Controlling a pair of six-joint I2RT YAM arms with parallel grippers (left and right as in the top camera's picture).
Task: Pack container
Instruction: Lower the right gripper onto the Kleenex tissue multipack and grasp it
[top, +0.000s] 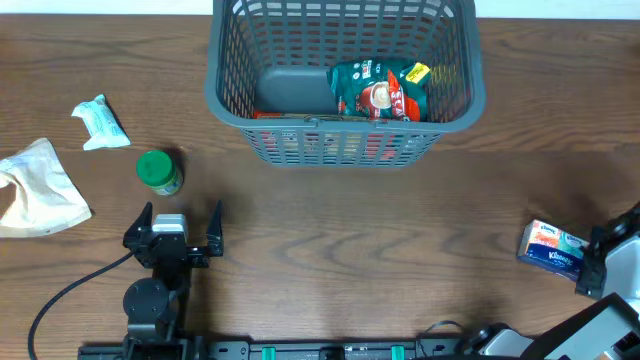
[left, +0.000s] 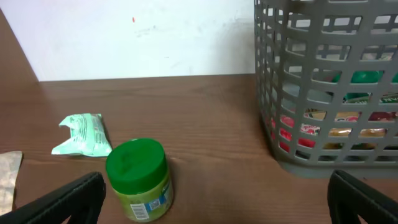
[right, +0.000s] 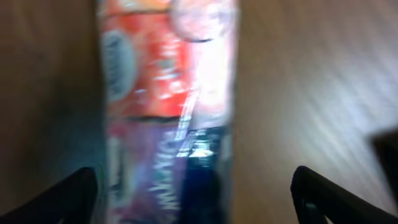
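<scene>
Left gripper (top: 182, 209) at near edge of tabletop (top: 340, 260), jaws wide apart, pointing at green-lidded jar (top: 159, 171); jar label unreadable. Container (top: 345, 140) far centre, upright, mouth up, long axis left-right. Snack bag (top: 380, 92) inside it, print too small to read. Tissue pack (top: 551, 248) reads Kleenex. Right gripper (top: 592, 262) comes in from right edge, jaws apart straddling pack, not clamped.

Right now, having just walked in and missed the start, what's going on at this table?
Two robot arms are packing a grey basket, which already holds a green snack bag. The right end effector is open around a tissue pack on the table, not gripping it yet. The left end effector sits open and empty near a green-lidded jar. That jar, a small wrapped packet and a crumpled beige bag lie outside the basket.
</scene>
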